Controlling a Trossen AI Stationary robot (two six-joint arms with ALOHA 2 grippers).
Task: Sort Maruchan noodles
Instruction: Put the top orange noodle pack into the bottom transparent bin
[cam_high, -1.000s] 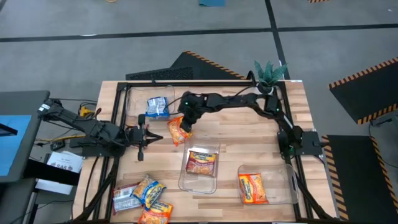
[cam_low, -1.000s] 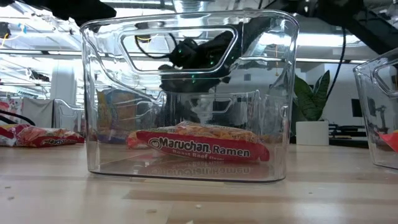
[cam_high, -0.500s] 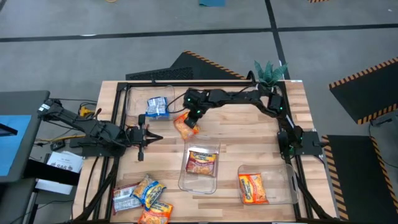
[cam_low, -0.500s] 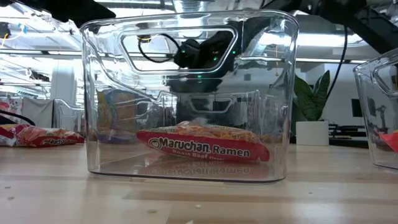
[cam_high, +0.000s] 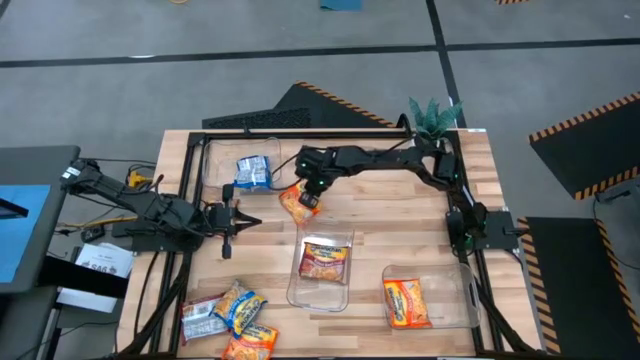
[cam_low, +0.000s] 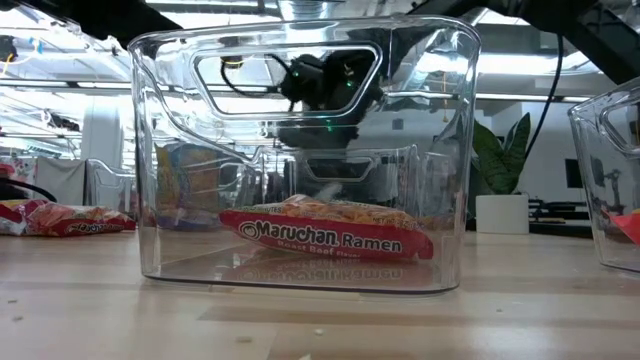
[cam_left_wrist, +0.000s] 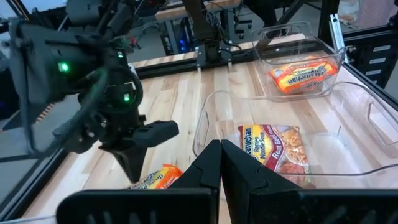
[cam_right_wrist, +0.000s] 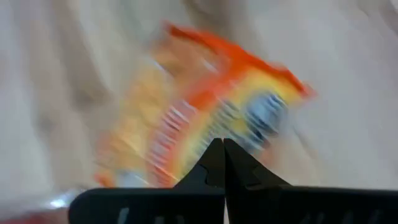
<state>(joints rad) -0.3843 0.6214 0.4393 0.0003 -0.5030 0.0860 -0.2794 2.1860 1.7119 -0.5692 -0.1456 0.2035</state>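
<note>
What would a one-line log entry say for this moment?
right gripper: shut, over orange packet | left gripper: shut, idle at left | middle bin: red-brown packet inside

Right claw (cam_high: 309, 197) closed mid-table; left claw (cam_high: 243, 221) closed, idle.

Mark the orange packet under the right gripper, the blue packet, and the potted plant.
orange packet (cam_high: 298, 203), high view, middle of the wrapper.
blue packet (cam_high: 253, 172), high view, middle of the wrapper.
potted plant (cam_high: 433, 116), high view, on the leaves.
</note>
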